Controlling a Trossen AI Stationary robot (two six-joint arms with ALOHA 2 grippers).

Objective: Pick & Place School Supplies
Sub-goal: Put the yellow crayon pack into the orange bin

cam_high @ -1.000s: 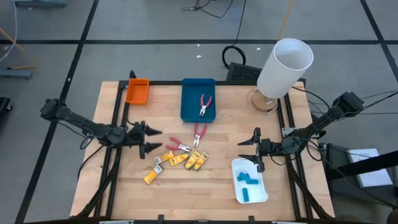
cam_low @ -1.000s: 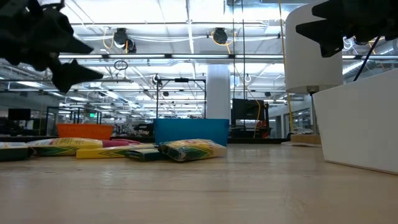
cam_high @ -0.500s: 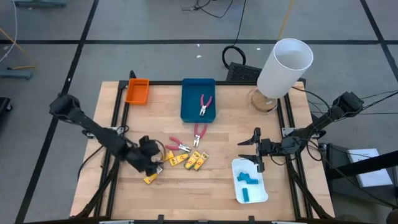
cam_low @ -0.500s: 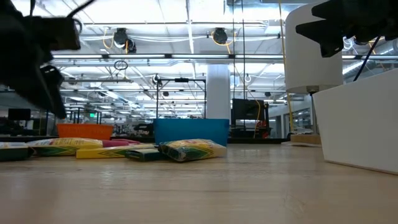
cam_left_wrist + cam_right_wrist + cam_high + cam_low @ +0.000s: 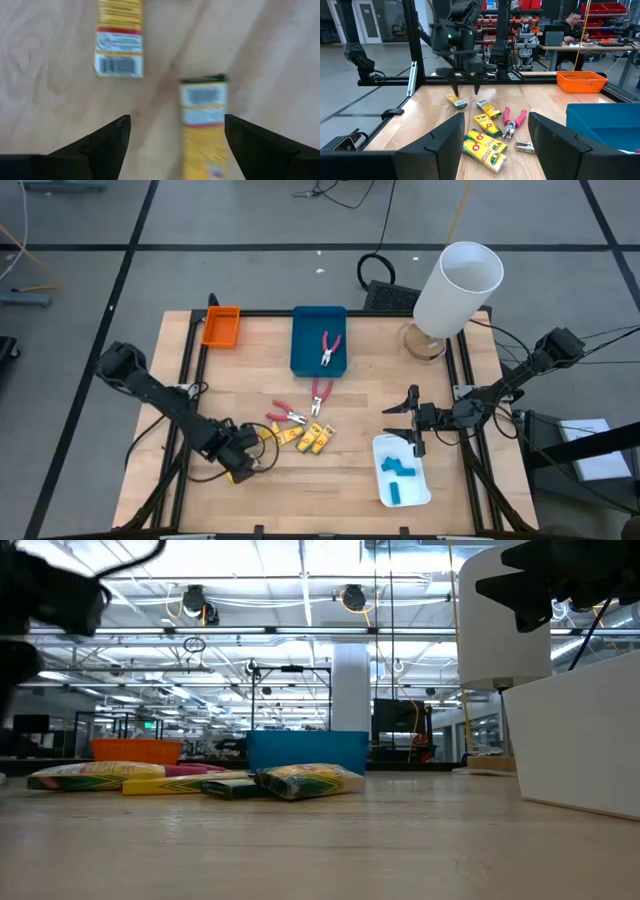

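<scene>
Left gripper (image 5: 243, 459): fingers spread, holding nothing; pointed down over the two nearest yellow boxes at the table's front left. In the left wrist view both dark fingers (image 5: 107, 141) flank the green-ended box, which lies nearer the right finger.
Right gripper (image 5: 412, 420): fingers apart, nothing held; hangs just above the far edge of the white tray (image 5: 424, 488), to the table's right.
Yellow boxes: one under the left gripper (image 5: 120, 37) with a white barcode panel; a second (image 5: 203, 127) beside it with a barcode and a green end. Print too blurred to read. More boxes lie in a loose cluster (image 5: 308, 439) near the table's centre front.
Pliers, loose: two pink-handled pairs (image 5: 321, 394) on the wood between the blue tray and the boxes.
Pliers, stowed: one pair (image 5: 328, 348) in the blue tray (image 5: 304, 352) at the far centre.
Blue blocks (image 5: 398, 471): lying in the white tray.
Orange tray (image 5: 221, 325): far left corner.
White cylinder (image 5: 456, 288): far right corner, tilted.
Person (image 5: 574, 22): seated at a desk in the room beyond, seen in the right wrist view.
</scene>
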